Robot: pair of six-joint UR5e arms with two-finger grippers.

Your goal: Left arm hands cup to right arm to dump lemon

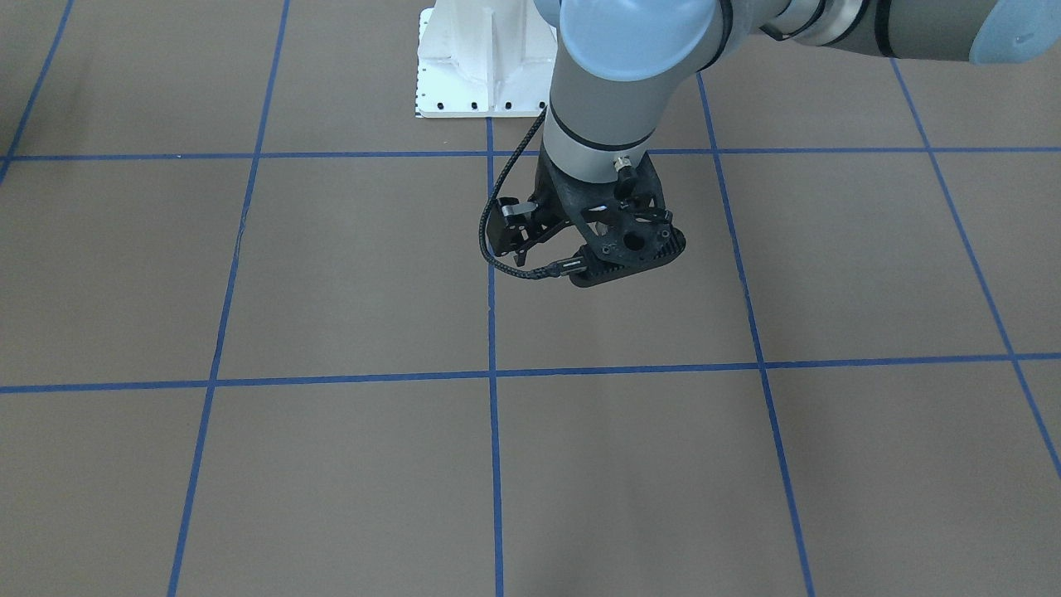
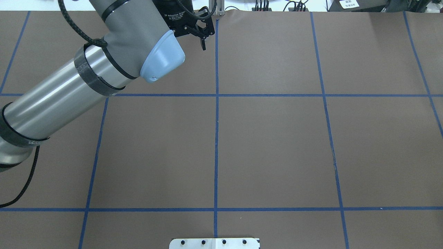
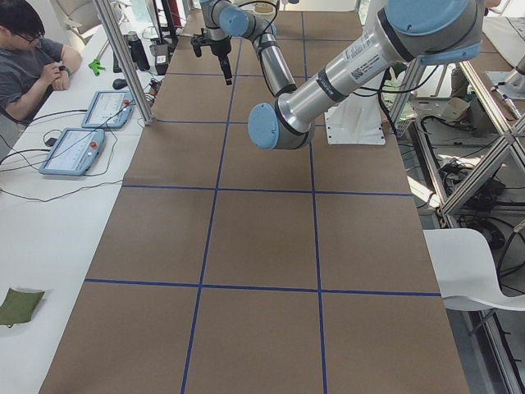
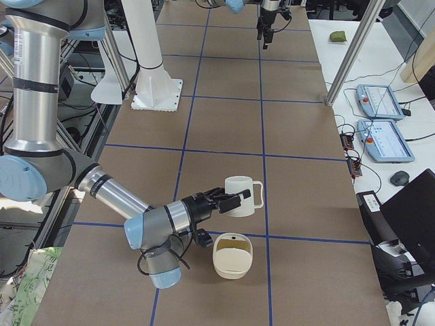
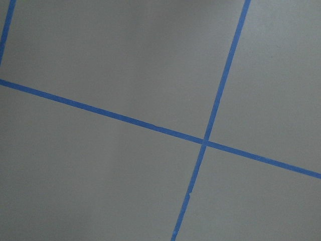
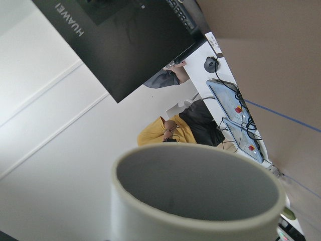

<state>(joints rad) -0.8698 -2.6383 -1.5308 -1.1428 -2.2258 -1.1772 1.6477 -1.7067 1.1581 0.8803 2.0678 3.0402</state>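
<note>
**Cup (image 4: 239,195) at the right claw (image 4: 228,201), left claw (image 2: 203,41) off on its own**

The cup is tipped on its side at the tips of the right claw, handle pointing away from the arm, just beside a cream bowl (image 4: 232,268) on the brown surface (image 4: 224,129). That claw is clamped on it. The right wrist view looks straight into its grey inside. The left claw is well apart, toward the surface's far side, fingers spread wide with nothing between them.

brown table (image 2: 277,138) gridded with blue tape (image 2: 216,138), white bench (image 3: 49,246) alongside.
</note>
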